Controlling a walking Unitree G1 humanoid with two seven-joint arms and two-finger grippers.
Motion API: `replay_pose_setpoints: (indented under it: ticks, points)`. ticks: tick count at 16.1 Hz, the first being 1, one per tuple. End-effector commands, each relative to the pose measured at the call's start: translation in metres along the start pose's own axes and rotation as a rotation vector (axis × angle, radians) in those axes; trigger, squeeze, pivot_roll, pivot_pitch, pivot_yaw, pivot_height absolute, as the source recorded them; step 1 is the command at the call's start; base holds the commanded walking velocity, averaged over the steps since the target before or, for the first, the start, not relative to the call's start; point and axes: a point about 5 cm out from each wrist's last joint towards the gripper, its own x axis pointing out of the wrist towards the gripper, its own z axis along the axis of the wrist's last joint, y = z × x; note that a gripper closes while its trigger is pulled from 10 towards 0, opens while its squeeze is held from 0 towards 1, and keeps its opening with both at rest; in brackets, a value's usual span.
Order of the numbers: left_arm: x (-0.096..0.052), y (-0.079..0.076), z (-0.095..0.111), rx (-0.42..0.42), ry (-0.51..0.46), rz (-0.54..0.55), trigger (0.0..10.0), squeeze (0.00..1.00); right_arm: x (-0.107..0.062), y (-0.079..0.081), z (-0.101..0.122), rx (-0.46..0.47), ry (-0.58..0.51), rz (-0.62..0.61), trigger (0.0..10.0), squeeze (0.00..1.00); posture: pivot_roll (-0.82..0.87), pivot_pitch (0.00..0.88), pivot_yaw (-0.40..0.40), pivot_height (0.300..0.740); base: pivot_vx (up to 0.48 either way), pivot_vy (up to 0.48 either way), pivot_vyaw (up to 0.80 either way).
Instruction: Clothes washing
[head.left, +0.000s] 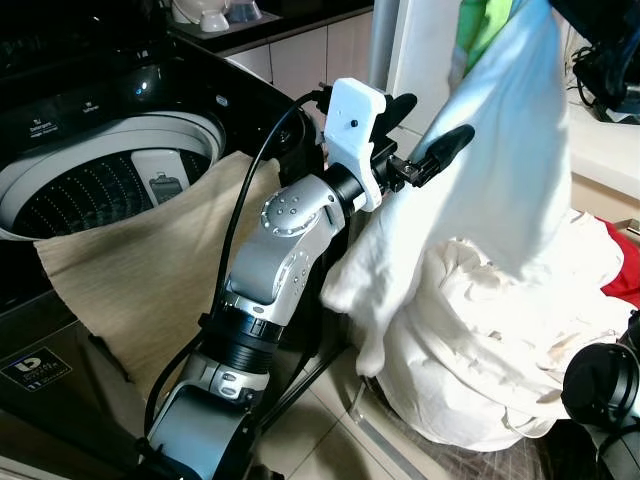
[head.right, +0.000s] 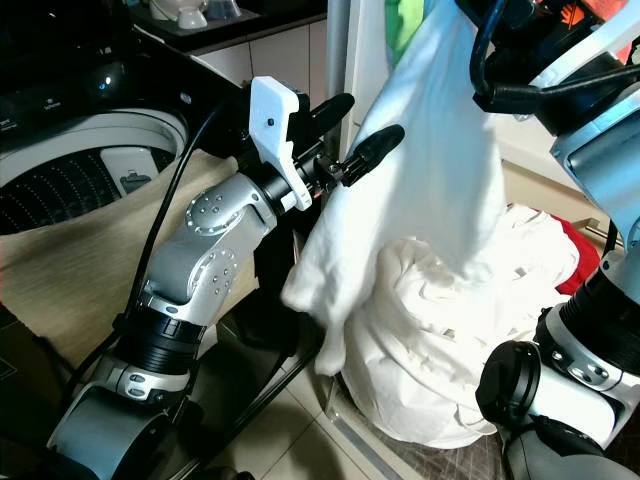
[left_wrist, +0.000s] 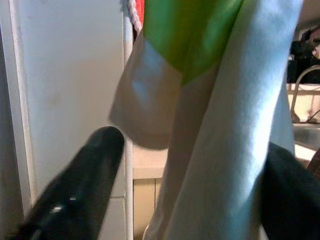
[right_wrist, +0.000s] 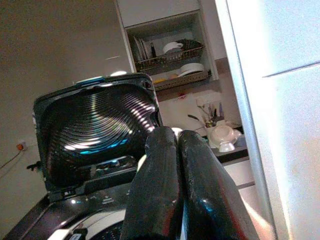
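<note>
Nearest you, the left arm rises from the bottom of the head views, and its left gripper (head.left: 425, 130) is spread wide, one black finger on each side of the hanging white garment (head.left: 500, 150). In the left wrist view you can see the cloth passing between the fingers (left_wrist: 75, 195), which have not closed on it. The garment hangs from above, where the right arm (head.right: 590, 130) reaches up; you cannot see from the head views how it is held there. The right wrist view shows the right gripper (right_wrist: 175, 175) with its two fingers pressed together; whether cloth is pinched between them, you cannot tell.

Below the garment sits a pile of white laundry (head.left: 480, 350) on the tiled floor (head.left: 310, 430), with a red item (head.left: 622, 262) at its far edge. The left wrist view adds a green patch (left_wrist: 192, 35) high on the hanging clothes, against a pale wall.

To your left, a beige cloth (head.left: 150, 260) drapes over the rim of the open washing machine (head.left: 90, 170), its drum visible. The right wrist view shows the machine's raised lid (right_wrist: 95, 130) and, farther back, a dish rack (right_wrist: 172, 57) with bowls.
</note>
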Motion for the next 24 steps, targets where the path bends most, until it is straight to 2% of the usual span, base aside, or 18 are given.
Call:
replay_pose_setpoints:
  ticks: [1, 6, 14, 22, 23, 24]
  points:
    - [-0.001, 0.001, 0.002, -0.015, -0.021, 0.000, 0.0, 0.00, 0.001, 0.005, -0.002, -0.003, 0.004, 0.023, 0.0, 0.00, -0.19, 0.000, 0.035, 0.740, 0.000, 0.000, 0.00]
    - [-0.001, -0.001, 0.002, -0.038, -0.030, -0.025, 0.0, 0.00, 0.003, 0.009, -0.006, 0.014, 0.011, 0.043, 0.0, 0.00, -0.18, 0.000, 0.038, 0.740, 0.000, 0.000, 0.00]
    - [-0.003, 0.004, 0.004, -0.025, -0.041, -0.027, 0.0, 0.00, 0.003, 0.014, -0.008, 0.023, 0.015, 0.060, 0.0, 0.00, -0.19, 0.000, 0.043, 0.740, 0.000, 0.000, 0.00]
    - [-0.009, 0.013, 0.003, -0.022, -0.043, 0.017, 0.0, 0.00, 0.001, 0.015, -0.016, 0.025, 0.039, 0.067, 0.0, 0.00, -0.18, 0.000, 0.043, 0.740, 0.000, 0.000, 0.00]
    - [-0.010, 0.015, 0.004, -0.018, -0.039, 0.025, 0.0, 0.00, 0.001, 0.014, -0.016, 0.022, 0.042, 0.056, 6.0, 0.74, -0.18, 0.000, 0.043, 0.740, 0.000, 0.000, 0.00]
    - [-0.013, 0.025, 0.008, 0.002, -0.046, 0.066, 0.0, 0.00, 0.000, 0.012, -0.016, 0.029, 0.042, 0.046, 10.0, 1.00, -0.18, 0.000, 0.044, 0.740, 0.000, 0.000, 0.00]
